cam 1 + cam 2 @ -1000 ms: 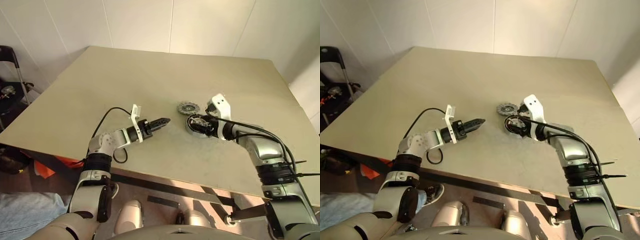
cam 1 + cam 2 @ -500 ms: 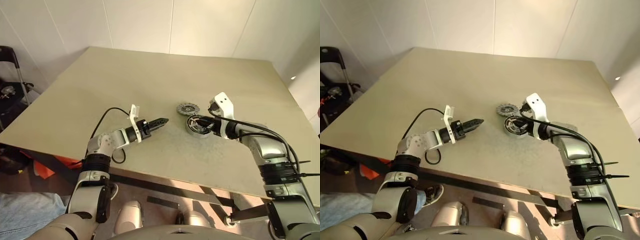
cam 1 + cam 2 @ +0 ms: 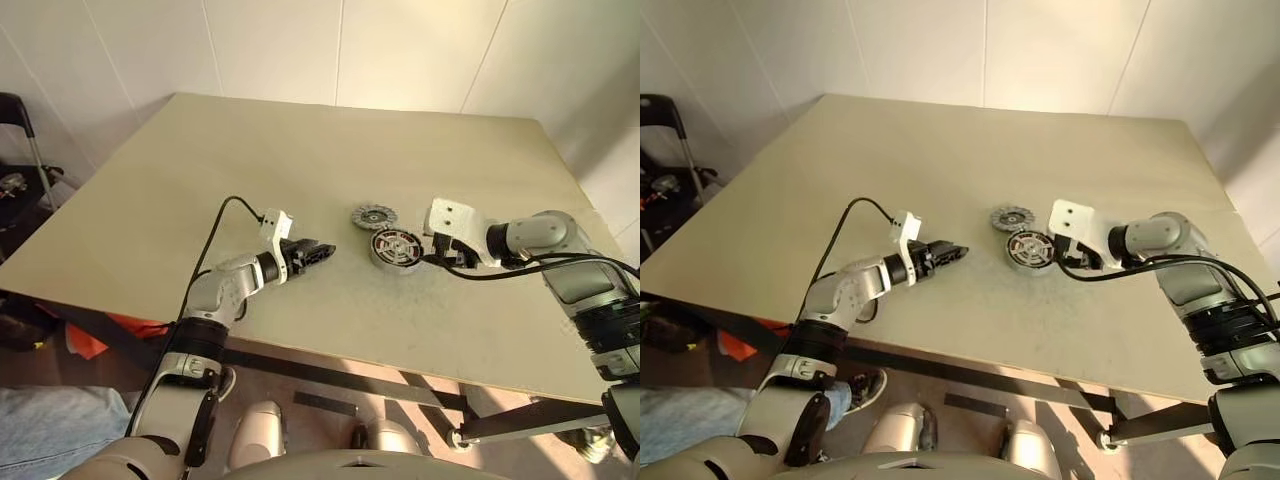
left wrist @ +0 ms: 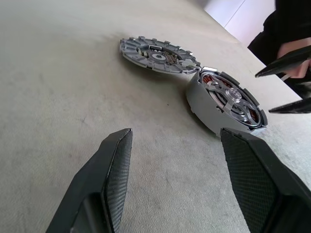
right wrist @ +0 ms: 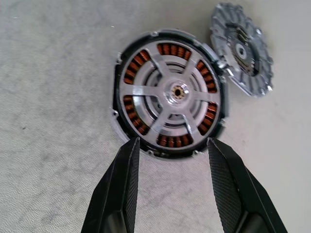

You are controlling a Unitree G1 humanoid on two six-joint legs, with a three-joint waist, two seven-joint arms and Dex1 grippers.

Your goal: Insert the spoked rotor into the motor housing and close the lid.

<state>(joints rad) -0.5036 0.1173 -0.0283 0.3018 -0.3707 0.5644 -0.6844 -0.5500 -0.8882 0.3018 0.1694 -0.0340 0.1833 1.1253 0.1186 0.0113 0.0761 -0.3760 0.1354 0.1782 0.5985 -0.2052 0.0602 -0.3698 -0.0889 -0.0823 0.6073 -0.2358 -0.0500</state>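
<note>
The motor housing (image 3: 397, 247) lies flat on the table, its red-copper windings (image 5: 167, 48) showing. The spoked rotor (image 5: 176, 91) sits inside it, its pale spokes crossing the windings inside a black rim. The ribbed grey lid (image 3: 374, 216) lies flat just behind the housing, touching or nearly touching its rim. My right gripper (image 5: 173, 141) hovers open and empty at the housing's right side, pointing down at it. My left gripper (image 4: 177, 133) is open and empty, low over the table to the left of the housing and aimed at it. The right gripper's black fingers (image 4: 284, 60) also show beyond the housing in the left wrist view.
The beige table (image 3: 300, 140) is bare around the parts. Its near edge (image 3: 330, 355) runs below both arms. A dark chair (image 3: 20, 170) stands off the table's left side, with something orange (image 3: 85, 335) under that edge.
My right gripper has drawn back to the right and upward off the housing, rolling its wrist, leaving the rotor uncovered in the housing. My left gripper has rolled on the spot.
</note>
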